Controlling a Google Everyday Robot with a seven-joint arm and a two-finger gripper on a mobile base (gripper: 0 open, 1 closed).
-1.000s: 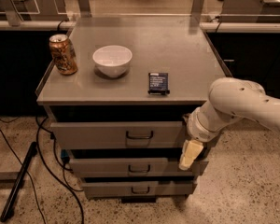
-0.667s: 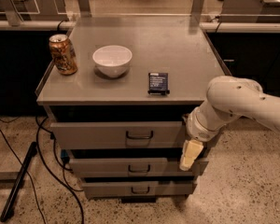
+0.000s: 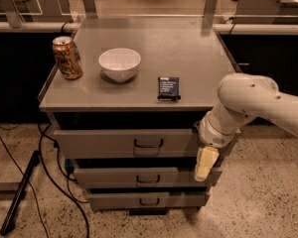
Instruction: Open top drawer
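A grey metal cabinet (image 3: 139,58) filled the middle of the view, standing on a speckled floor with dark cables (image 3: 44,172) trailing past its left side. The robot's white arm (image 3: 253,103) reached in from the right and bent down against the cabinet's front right corner. The top drawer (image 3: 104,144) sat just under the cabinet's top, its front running level from side to side, with two narrower drawer fronts (image 3: 119,176) stacked below it. On top stood a white bowl (image 3: 119,63), a drink can (image 3: 67,57) beside it and a small dark packet (image 3: 169,88) near the front edge. The gripper (image 3: 206,163) hung pointing downward at the drawer's right end, below the level of its front; whether it was spread or pressed together could not be told. The loop handle (image 3: 149,143) lay level, up and to the left of the gripper in the view, apart from it, so the reach probably called for a sideways and upward shift.
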